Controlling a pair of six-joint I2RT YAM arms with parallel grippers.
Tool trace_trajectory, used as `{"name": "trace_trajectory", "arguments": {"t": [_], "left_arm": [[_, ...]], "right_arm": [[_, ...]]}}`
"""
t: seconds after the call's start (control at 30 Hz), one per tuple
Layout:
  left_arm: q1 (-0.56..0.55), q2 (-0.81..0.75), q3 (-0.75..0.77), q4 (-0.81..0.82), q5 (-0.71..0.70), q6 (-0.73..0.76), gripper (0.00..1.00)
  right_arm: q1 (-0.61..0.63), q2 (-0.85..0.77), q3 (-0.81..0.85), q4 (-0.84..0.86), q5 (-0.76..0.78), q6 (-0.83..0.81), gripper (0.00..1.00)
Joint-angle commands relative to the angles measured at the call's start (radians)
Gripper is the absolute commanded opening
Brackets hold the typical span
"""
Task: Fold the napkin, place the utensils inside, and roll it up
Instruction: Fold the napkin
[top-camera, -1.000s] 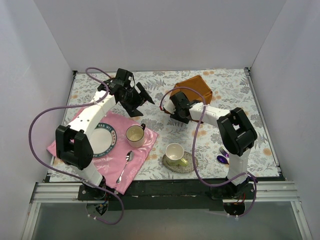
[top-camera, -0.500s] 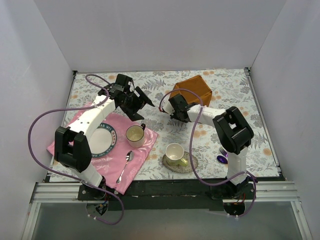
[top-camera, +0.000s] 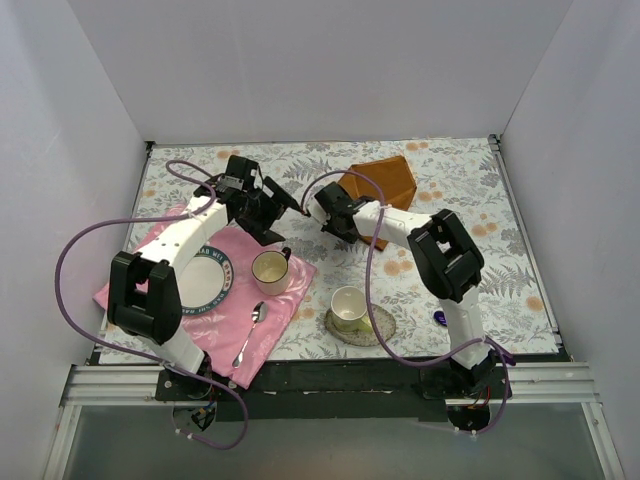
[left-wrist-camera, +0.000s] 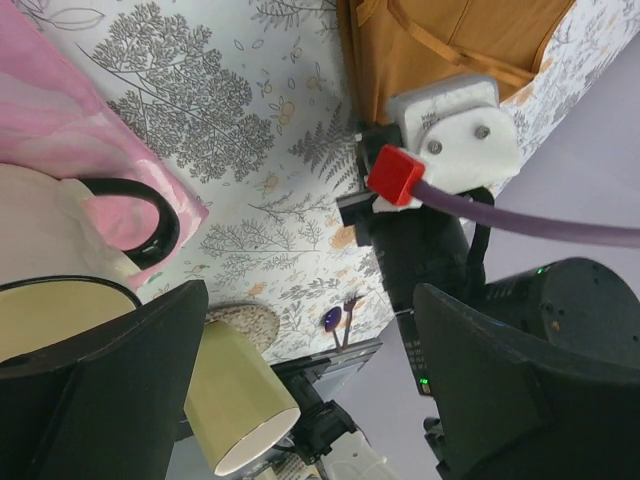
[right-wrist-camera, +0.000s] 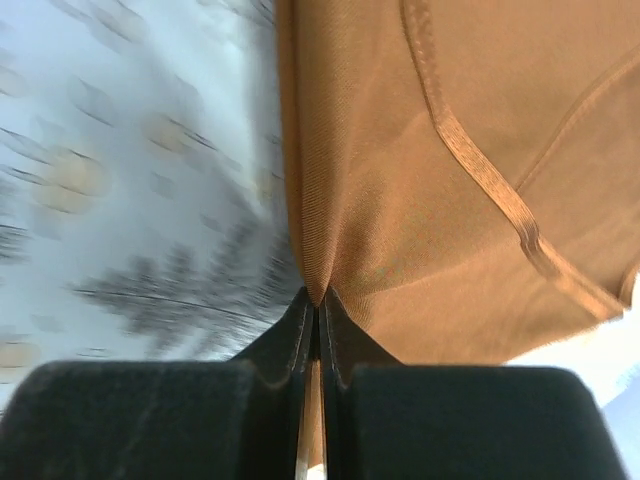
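The 2 grippers crowd mid-table. The left gripper (left-wrist-camera: 308, 295), jaws spread wide, and the right gripper (right-wrist-camera: 317, 305), pinched on the rust-orange satin napkin (top-camera: 390, 178), leave only a narrow gap between them. A purple cable (left-wrist-camera: 520, 220) arches over the right gripper. On the near side stand a cream mug with a dark handle (top-camera: 270, 270) on the pink satin cloth (top-camera: 275, 320) and a pale cup on a round saucer (top-camera: 350, 305). The bare floral table (top-camera: 520, 240) right of the napkin is free. White walls (top-camera: 320, 70) close 3 sides.

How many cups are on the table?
2. The first cup sits on the pink cloth, right of the plate. The second cup stands on a round mat further right. The arms might hide more.
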Motion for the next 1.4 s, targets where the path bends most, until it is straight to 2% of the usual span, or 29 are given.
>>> {"name": "trace_trajectory", "arguments": {"t": [0.0, 0.27, 0.37, 0.53, 0.83, 1.03, 1.2, 1.37], "left_arm": [[0.027, -0.028, -0.007, 0.073, 0.019, -0.019, 0.84], [0.041, 0.129, 0.025, 0.139, 0.060, -0.030, 0.84], [0.052, 0.207, 0.066, 0.154, 0.070, -0.019, 0.83], [0.057, 0.329, 0.157, 0.151, 0.105, -0.002, 0.80], [0.055, 0.353, 0.152, 0.133, 0.087, 0.001, 0.78], [0.061, 0.354, 0.109, 0.145, 0.096, -0.036, 0.76], [0.067, 0.362, 0.118, 0.136, 0.091, -0.019, 0.69], [0.078, 0.359, 0.095, 0.091, 0.056, 0.004, 0.66]], "right_arm": [[0.042, 0.050, 0.110, -0.151, -0.150, 0.147, 0.06], [0.029, 0.067, 0.187, -0.212, -0.358, 0.216, 0.06], [0.006, 0.066, 0.189, -0.200, -0.469, 0.246, 0.06], [-0.021, 0.075, 0.195, -0.201, -0.553, 0.260, 0.05], [-0.098, 0.099, 0.244, -0.224, -0.744, 0.299, 0.04], [-0.132, 0.112, 0.259, -0.229, -0.782, 0.301, 0.03], [-0.143, 0.116, 0.265, -0.218, -0.765, 0.312, 0.03], [-0.147, 0.116, 0.272, -0.206, -0.747, 0.365, 0.03]]}}
